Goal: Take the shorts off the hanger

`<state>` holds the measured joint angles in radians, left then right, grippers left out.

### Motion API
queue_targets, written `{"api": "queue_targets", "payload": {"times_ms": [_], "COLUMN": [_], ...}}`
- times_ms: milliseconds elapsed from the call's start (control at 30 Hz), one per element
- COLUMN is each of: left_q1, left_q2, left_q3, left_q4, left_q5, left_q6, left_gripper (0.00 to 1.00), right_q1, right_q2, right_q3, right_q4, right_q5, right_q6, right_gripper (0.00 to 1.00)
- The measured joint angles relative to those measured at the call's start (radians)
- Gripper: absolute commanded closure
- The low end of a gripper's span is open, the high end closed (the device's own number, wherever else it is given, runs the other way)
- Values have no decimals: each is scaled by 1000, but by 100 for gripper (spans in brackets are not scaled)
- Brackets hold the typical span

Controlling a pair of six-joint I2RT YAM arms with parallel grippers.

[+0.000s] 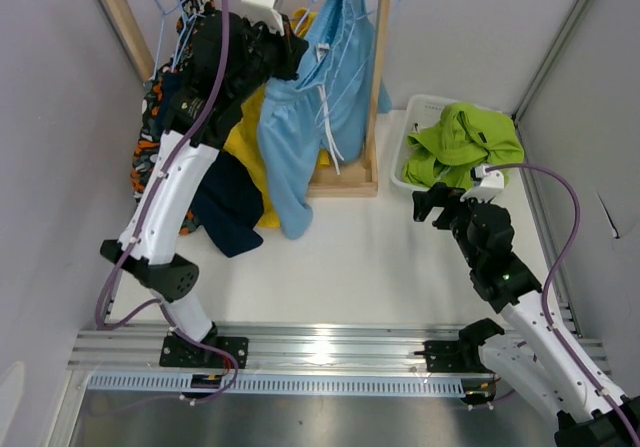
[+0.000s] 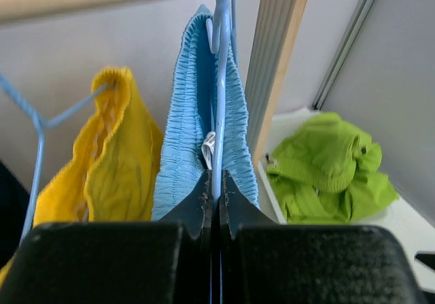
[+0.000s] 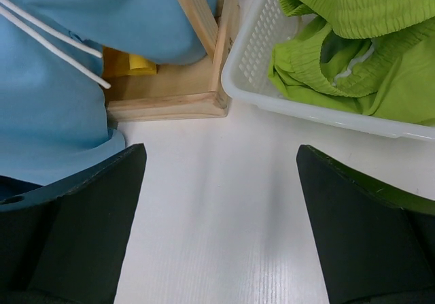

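Observation:
The light blue shorts (image 1: 300, 137) hang on a blue wire hanger (image 2: 221, 79) at the right end of the wooden rack (image 1: 375, 87). My left gripper (image 1: 292, 55) is up at the rail. In the left wrist view the left gripper (image 2: 218, 178) is shut on that hanger's wire, just under the gathered blue waistband (image 2: 183, 147). Yellow shorts (image 2: 115, 161) hang to its left on another blue hanger. Dark navy shorts (image 1: 228, 207) and a camouflage pair (image 1: 150, 147) hang further left. My right gripper (image 1: 425, 205) hovers well above the table, and in its own view the right gripper (image 3: 221, 181) is open and empty.
A white basket (image 3: 306, 110) at the right holds lime green shorts (image 1: 465, 142). The rack's wooden foot (image 3: 170, 100) stands just left of the basket. Grey walls close in on both sides, and a metal rail runs along the near edge.

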<state>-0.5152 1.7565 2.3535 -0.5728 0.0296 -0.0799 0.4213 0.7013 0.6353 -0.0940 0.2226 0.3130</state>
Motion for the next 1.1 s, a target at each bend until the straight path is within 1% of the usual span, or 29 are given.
{"api": "queue_targets", "payload": {"times_ms": [133, 267, 367, 433, 600, 700, 833, 933, 1100], "left_q1": [-14, -34, -49, -64, -111, -140, -179, -201, -206], "left_q2": [-138, -314, -436, -499, -625, -685, -760, -818, -910], "left_q3": [-193, -399, -512, -554, -610, -615, -611, -611, -601], "left_q4": [-19, -41, -70, -96, -186, -274, -422, -501, -540], "left_q5": [-41, -87, -111, -127, -128, -95, 35, 142, 275], "left_q6": [2, 1, 0, -2, -27, -36, -51, -63, -94], "left_gripper": [100, 100, 100, 100, 100, 100, 100, 100, 100], "right_q1": [0, 0, 0, 0, 0, 0, 0, 1, 10], "right_q2": [-18, -20, -20, -20, -19, -23, -27, -20, 9], "right_q3": [1, 17, 44, 65, 119, 147, 200, 248, 311], "right_q4": [-15, -37, -54, -59, -65, -66, -67, -58, -43], "right_q5": [0, -5, -20, -32, -94, -200, -399, -522, -622], "right_q6": [0, 0, 0, 0, -4, -16, -20, -16, -6], "right_gripper": [1, 0, 0, 0, 1, 1, 0, 1, 0]}}
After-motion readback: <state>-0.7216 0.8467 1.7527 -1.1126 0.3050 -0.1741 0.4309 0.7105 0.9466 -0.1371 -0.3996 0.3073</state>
